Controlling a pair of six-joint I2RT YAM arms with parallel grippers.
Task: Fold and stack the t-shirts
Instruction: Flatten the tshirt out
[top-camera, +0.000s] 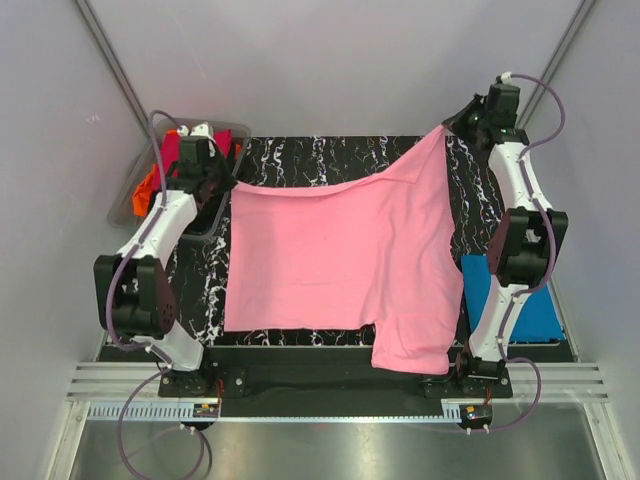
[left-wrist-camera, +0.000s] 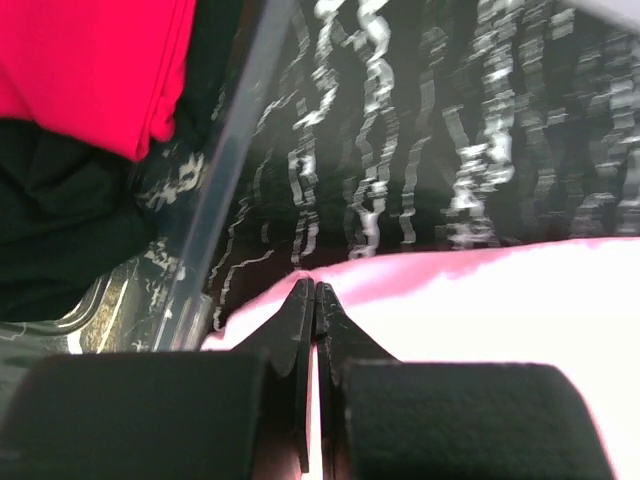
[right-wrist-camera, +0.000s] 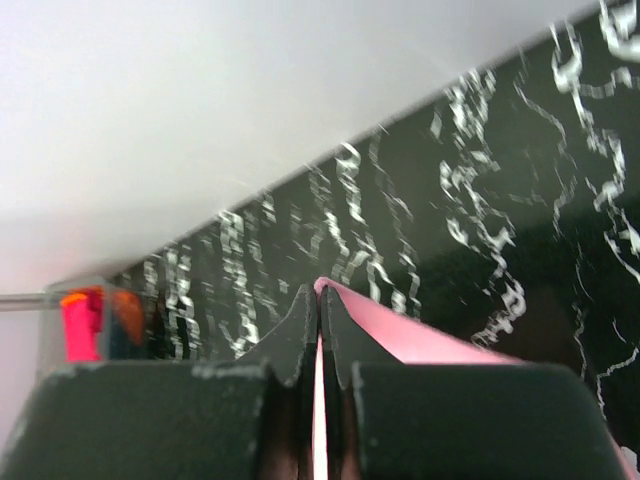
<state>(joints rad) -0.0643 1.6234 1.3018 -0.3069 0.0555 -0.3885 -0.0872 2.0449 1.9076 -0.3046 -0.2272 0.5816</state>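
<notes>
The light pink t-shirt (top-camera: 340, 255) hangs stretched over the black marbled table (top-camera: 330, 155), its near edge and one sleeve lying near the front. My left gripper (top-camera: 228, 183) is shut on its far left corner, seen as pink cloth (left-wrist-camera: 480, 310) in the left wrist view. My right gripper (top-camera: 447, 127) is shut on the far right corner, held higher, with pink cloth (right-wrist-camera: 400, 335) trailing from the jaws. A bright blue t-shirt (top-camera: 520, 305) lies folded at the right, partly behind the right arm. Crimson (left-wrist-camera: 90, 60), black (left-wrist-camera: 60, 220) and orange (top-camera: 148, 185) shirts lie in a bin at the left.
The clear plastic bin (top-camera: 135, 205) stands on the table's far left corner, its rim (left-wrist-camera: 225, 170) close to my left gripper. White walls close in behind and at both sides. A metal rail (top-camera: 330, 385) runs along the near edge.
</notes>
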